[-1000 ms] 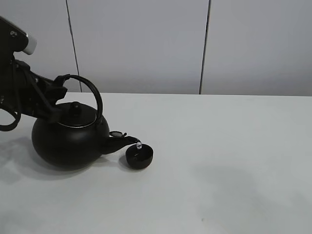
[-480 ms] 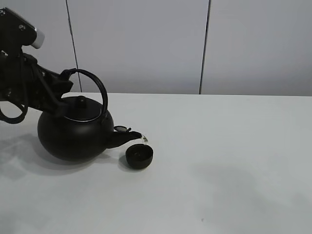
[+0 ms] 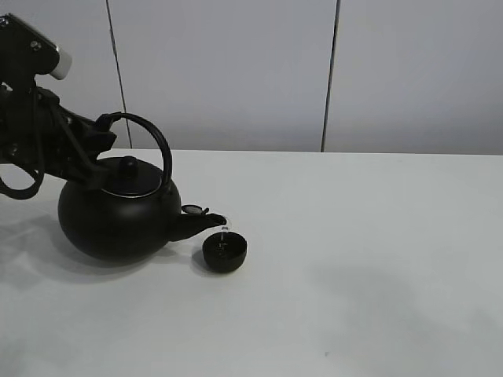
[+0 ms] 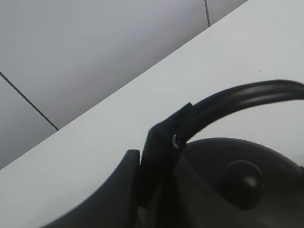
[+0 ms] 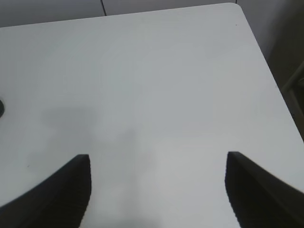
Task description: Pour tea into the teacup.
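Note:
The big black kettle is at the left of the white table, spout tipped down toward the teacup. The teacup is a tiny black bowl standing just below and right of the spout tip. A small glint of liquid hangs at the spout tip above the cup's rim. My left gripper is shut on the left end of the kettle's arched handle. In the left wrist view the fingers clamp the handle to the left of the lid knob. My right gripper is open and empty over bare table.
The white table runs wide to the right of the cup. Its far right corner and edge show in the right wrist view. A grey panelled wall stands behind the table.
The left arm lifted the kettle and shifted it right toward the cup, then eased it slightly back left with the spout dipping. The teacup has not moved.

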`<state>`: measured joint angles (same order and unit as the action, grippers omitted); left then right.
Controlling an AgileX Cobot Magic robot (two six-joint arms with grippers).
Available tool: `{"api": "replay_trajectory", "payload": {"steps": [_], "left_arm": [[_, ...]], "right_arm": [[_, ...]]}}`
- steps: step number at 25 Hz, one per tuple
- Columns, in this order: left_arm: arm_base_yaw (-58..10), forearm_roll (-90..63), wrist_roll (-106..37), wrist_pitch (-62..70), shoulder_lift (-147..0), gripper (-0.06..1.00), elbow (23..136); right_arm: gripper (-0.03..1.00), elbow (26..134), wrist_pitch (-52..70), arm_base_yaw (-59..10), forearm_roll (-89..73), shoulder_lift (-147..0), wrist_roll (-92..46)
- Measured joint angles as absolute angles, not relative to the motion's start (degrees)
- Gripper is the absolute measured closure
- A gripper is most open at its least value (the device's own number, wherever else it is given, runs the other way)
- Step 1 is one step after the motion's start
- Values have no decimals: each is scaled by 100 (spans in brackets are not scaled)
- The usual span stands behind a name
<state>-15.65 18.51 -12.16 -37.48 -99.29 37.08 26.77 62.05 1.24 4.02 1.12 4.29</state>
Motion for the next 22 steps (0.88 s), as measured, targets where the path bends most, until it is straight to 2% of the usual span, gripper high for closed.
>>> {"api": "replay_trajectory", "payload": {"steps": [22], "left_arm": [[-1565, 1851, -1194, -3707, -9929, 82, 3708]], "right_arm": [[43, 2677, 6205, 124, 402, 112, 429]]}}
